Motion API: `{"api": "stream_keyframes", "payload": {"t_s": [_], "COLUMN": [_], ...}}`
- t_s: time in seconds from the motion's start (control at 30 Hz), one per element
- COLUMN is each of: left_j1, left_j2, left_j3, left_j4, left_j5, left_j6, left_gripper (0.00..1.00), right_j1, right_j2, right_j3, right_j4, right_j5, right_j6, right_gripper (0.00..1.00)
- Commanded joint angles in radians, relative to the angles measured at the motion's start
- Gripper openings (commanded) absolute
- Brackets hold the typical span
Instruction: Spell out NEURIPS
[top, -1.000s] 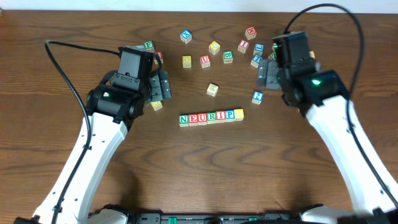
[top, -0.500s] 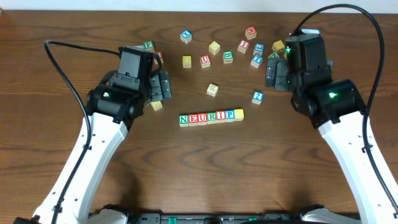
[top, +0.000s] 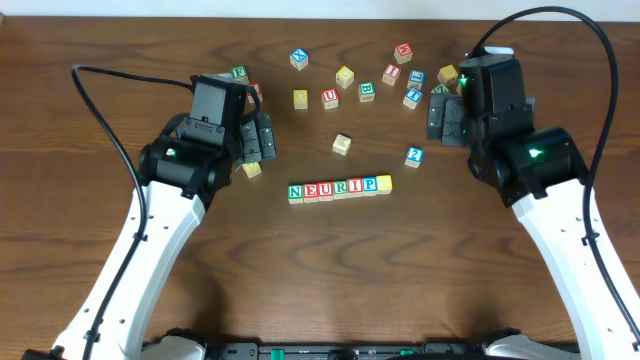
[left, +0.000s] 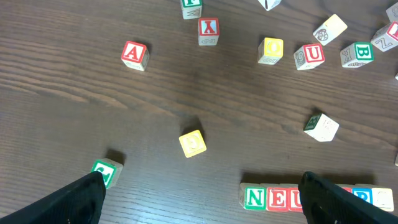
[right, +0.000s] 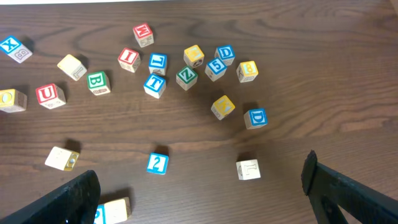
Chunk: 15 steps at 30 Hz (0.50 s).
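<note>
Brown wood table (top: 320, 270). Block row (top: 338, 187) in middle reads NEURIP; last block's letter unclear. Loose blocks (top: 342, 144) behind. Left gripper (top: 262, 138) wide, empty. Right gripper (top: 441, 116) wide, empty.

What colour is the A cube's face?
Red; the small wooden A cube shows best in left wrist view.

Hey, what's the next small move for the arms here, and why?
Likely keep both arms still where they are. The row reads NEURIP, the last cube's letter is unreadable, and both grippers are open and empty, so the row may already be finished.
</note>
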<state>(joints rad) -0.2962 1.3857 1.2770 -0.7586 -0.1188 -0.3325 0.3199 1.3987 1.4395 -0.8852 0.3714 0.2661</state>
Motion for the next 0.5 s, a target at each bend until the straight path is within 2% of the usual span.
{"api": "stream_keyframes", "payload": {"t_s": [0.0, 0.27, 0.47], "left_j1": [0.004, 0.004, -0.006], "left_j2": [-0.006, -0.008, -0.074], "left_j3": [0.023, 0.015, -0.11], "left_j4": [-0.004, -0.04, 0.116], "left_j5": [-0.014, -0.013, -0.013], "left_j6": [0.01, 0.01, 0.014], "left_gripper": [0.97, 0.98, 0.98], "right_j1": [-0.006, -0.006, -0.006], "right_j2": [-0.004, -0.004, -0.004], "right_j3": [0.012, 0.012, 0.012], "right_j4": [-0.001, -0.001, -0.001], "right_j5": [0.015, 0.015, 0.015], "right_j6": [-0.013, -0.013, -0.013], "right_gripper": [0.99, 0.99, 0.99]}}
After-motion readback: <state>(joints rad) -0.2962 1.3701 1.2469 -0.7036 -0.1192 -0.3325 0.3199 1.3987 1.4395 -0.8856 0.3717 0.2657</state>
